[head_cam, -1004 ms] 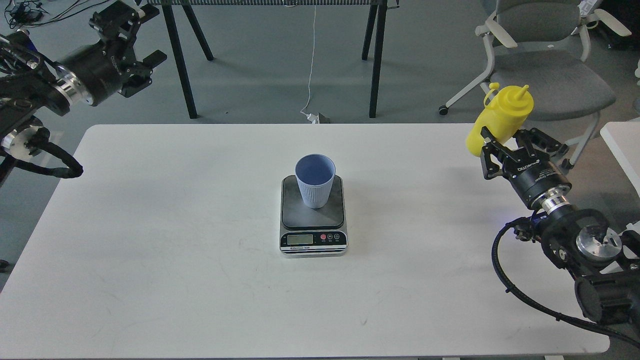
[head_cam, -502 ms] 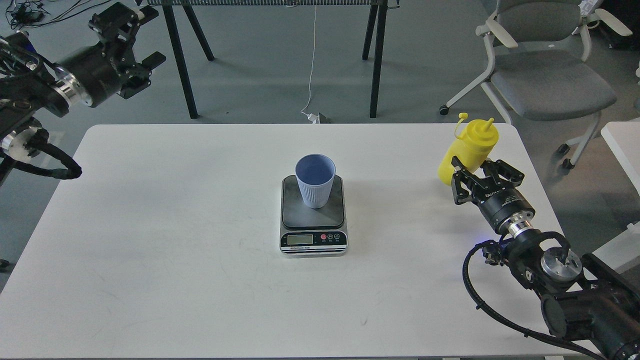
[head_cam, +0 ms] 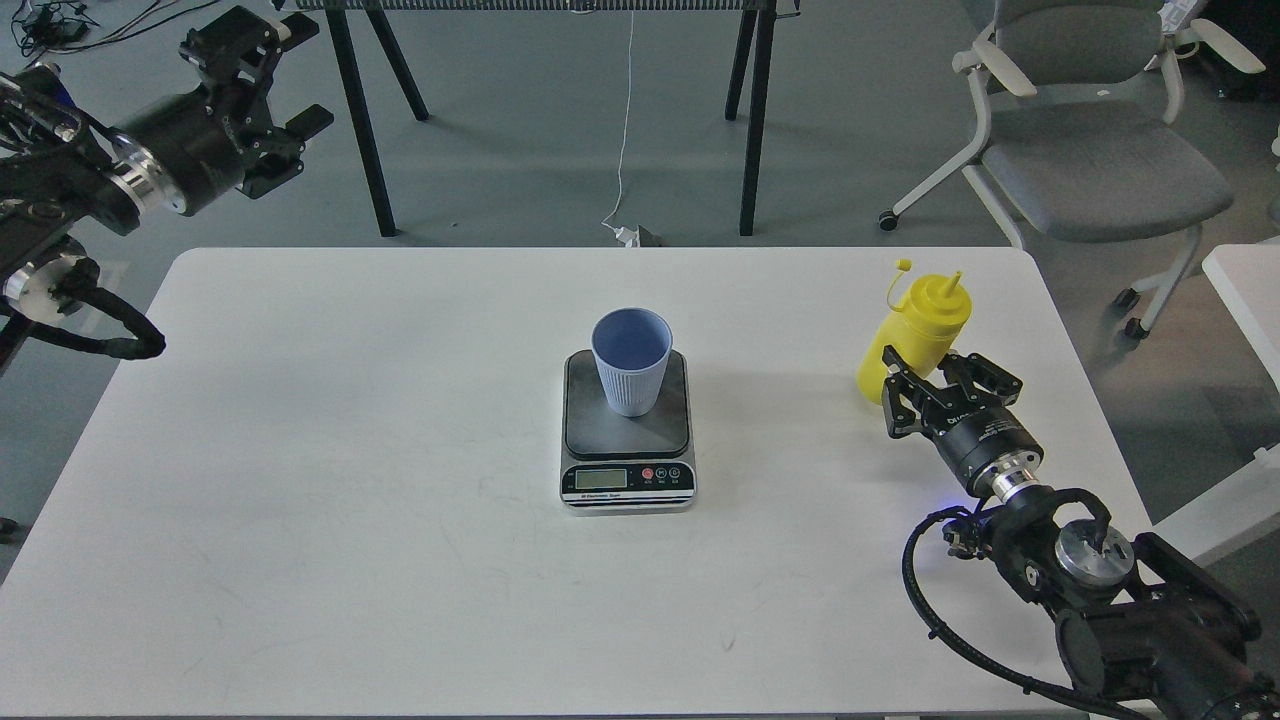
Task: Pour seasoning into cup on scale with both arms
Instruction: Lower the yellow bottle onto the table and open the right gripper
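Observation:
The light blue ribbed cup (head_cam: 630, 360) stands upright on the dark platform of the scale (head_cam: 627, 475) at the table's middle. The yellow seasoning bottle (head_cam: 918, 328) is upright near the table's right side, nozzle up, with its small cap hanging to the left. My right gripper (head_cam: 936, 378) is shut on the bottle's lower body, which sits at or just above the table. My left gripper (head_cam: 292, 72) is open and empty, high at the far left, beyond the table's back edge.
The white table (head_cam: 350, 480) holds only the scale, cup and bottle. A grey office chair (head_cam: 1090, 150) stands behind the right corner. Black trestle legs (head_cam: 360, 130) stand behind the table. Another white surface (head_cam: 1245, 290) is at the far right.
My right gripper has carried the bottle down and to the left, from the air past the table's right edge to low over the table's right side. The left arm has barely moved.

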